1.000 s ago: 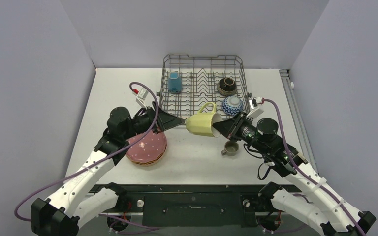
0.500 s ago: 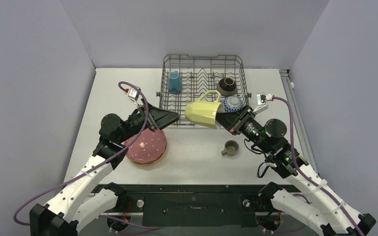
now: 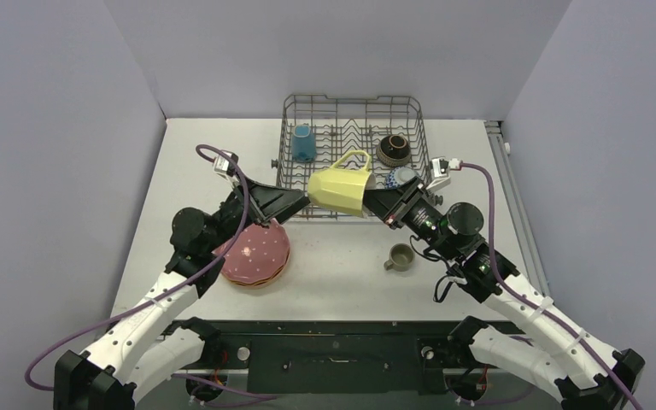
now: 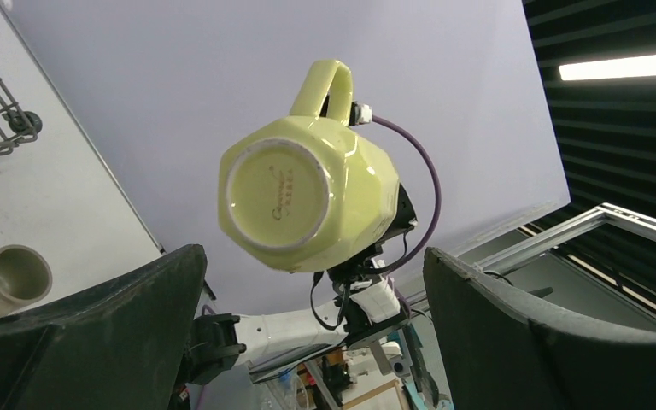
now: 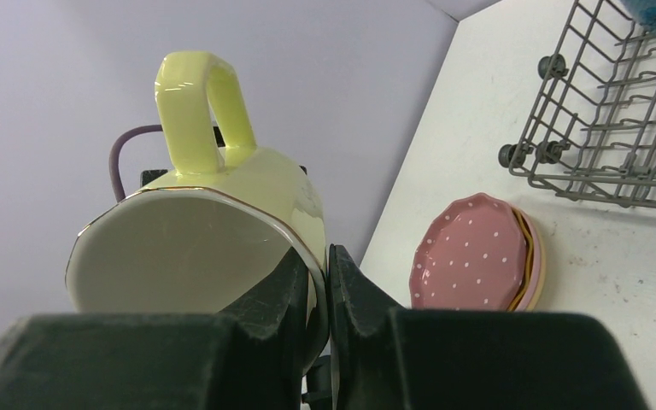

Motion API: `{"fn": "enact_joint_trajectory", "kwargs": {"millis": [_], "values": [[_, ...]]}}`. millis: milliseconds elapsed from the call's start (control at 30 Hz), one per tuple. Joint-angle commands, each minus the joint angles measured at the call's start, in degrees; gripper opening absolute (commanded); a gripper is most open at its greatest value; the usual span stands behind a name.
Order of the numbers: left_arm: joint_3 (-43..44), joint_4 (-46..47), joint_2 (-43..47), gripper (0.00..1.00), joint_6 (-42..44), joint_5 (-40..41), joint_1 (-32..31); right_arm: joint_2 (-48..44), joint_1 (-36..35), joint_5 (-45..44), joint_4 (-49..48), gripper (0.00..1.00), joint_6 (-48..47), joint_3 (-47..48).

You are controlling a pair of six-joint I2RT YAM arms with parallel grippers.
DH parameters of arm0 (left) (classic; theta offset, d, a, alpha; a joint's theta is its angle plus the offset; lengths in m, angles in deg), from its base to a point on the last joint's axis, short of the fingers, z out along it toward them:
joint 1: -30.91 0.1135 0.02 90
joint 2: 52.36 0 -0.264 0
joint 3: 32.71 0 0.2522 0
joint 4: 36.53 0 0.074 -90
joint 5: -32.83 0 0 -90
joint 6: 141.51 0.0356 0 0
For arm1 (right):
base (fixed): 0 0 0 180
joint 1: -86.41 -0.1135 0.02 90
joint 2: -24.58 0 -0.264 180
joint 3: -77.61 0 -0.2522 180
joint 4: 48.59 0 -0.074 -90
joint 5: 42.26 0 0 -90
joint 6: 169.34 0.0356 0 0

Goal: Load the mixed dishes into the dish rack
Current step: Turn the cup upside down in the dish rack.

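Nearest to me on the white desk (image 3: 342, 282) sit the leftovers. The small olive mug (image 3: 401, 256) stands upright, and well to its left is the plate stack (image 3: 254, 254). A glossy pink, white-dotted, scalloped plate tops it, with orange and tan rims showing underneath.

Above and just beyond them, my right gripper (image 3: 376, 203) pinches the rim wall of the pale-yellow mug (image 3: 340, 185). It hangs in the air on its side over the rack's near edge, handle up. It is faceted glazed ceramic with a thin gilt lip.

My left gripper (image 3: 304, 201) faces the mug's base with its fingers spread wide, holding nothing. I cannot tell whether it touches the mug.

Farther back, the grey wire dish rack (image 3: 354, 99) already holds a light-blue mug (image 3: 303, 143), a dark-brown bowl (image 3: 393, 150) and a blue-white patterned bowl (image 3: 403, 178).

I judge the job roughly half done.
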Motion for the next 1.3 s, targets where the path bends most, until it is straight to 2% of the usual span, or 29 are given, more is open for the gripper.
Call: {"fn": "enact_joint_trajectory", "kwargs": {"millis": [0, 500, 1267], "values": [[-0.7, 6.9, 0.5, 0.96, -1.7, 1.4, 0.3, 1.1, -3.0, -2.1, -13.2, 0.00, 1.6, 2.9], [-1.6, 8.4, 1.4, 0.96, -2.4, 2.2, 0.3, 6.5, -8.9, -3.1, -18.1, 0.00, 1.4, 5.0], [-2.0, 12.9, 0.9, 0.96, -4.8, 1.3, 0.2, 12.9, -13.0, -3.8, -24.1, 0.00, 1.1, 6.8]]}}
